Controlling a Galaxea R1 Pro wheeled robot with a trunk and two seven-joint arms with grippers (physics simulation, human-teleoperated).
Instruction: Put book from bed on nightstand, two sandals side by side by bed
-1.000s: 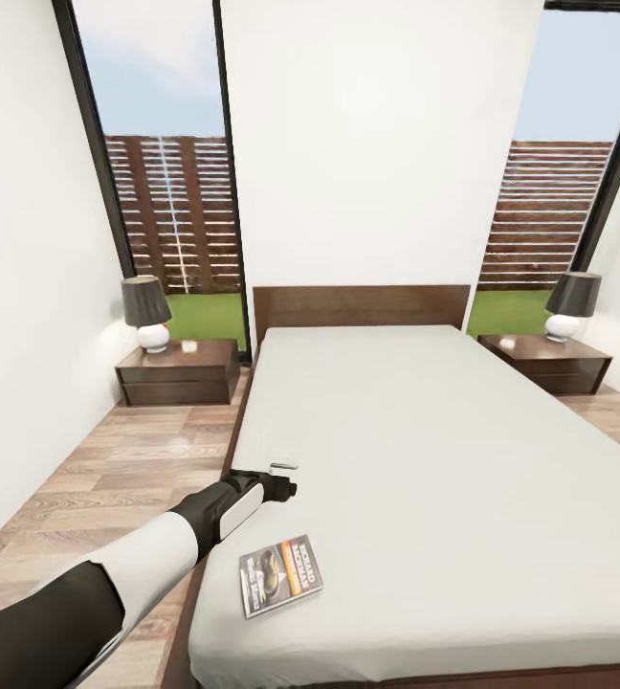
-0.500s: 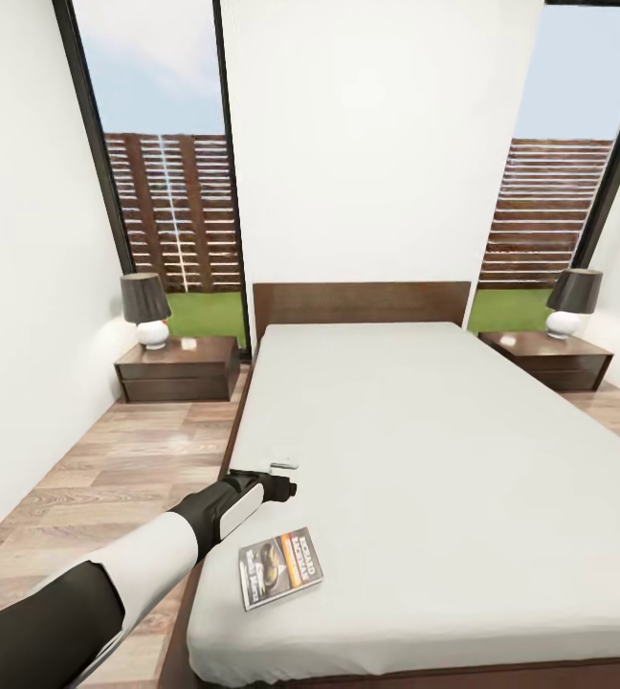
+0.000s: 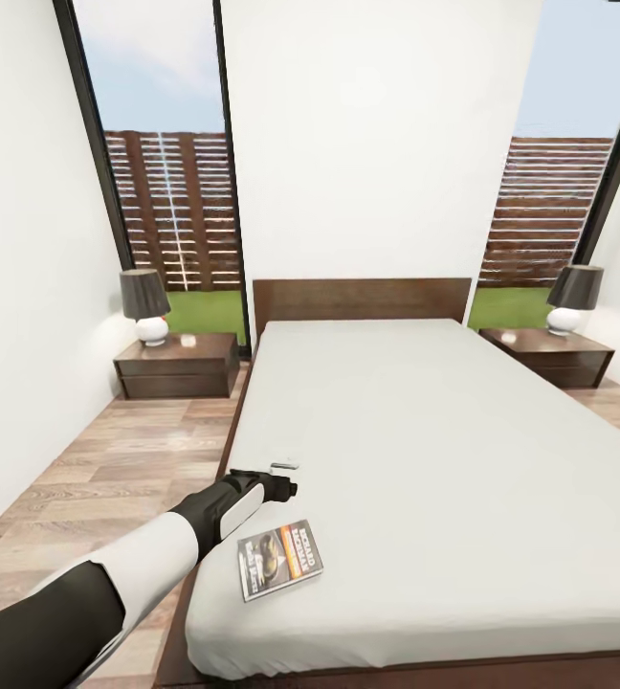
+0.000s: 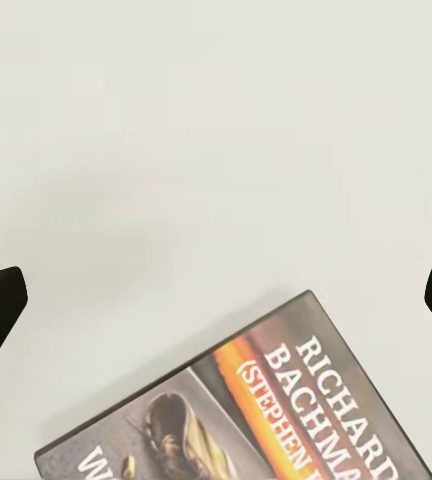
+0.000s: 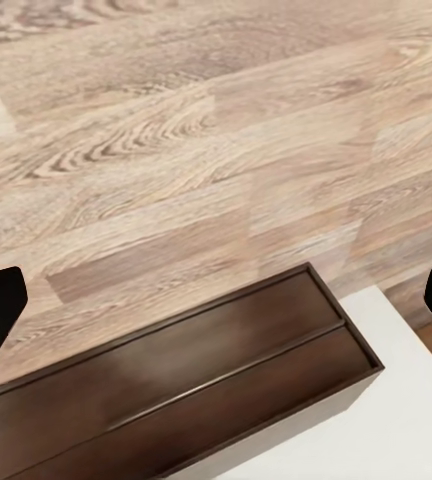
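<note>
The book lies flat on the bed near its front left corner, dark cover up with an orange band. My left gripper hovers over the mattress just beyond the book. In the left wrist view the book lies a little off from between the fingers, and the left gripper is open and holds nothing. My right gripper is open over the wood floor and a dark drawer cabinet. One nightstand stands left of the headboard, another nightstand to its right. The sandals are out of view.
Each nightstand carries a lamp with a dark shade, the right lamp matching it. White walls run close along the left side, leaving a strip of wood floor between wall and bed. Tall windows flank the headboard.
The whole picture has slid slightly upward, so the camera has moved. The book now sits a little closer to my left gripper. Neither gripper has changed its opening.
</note>
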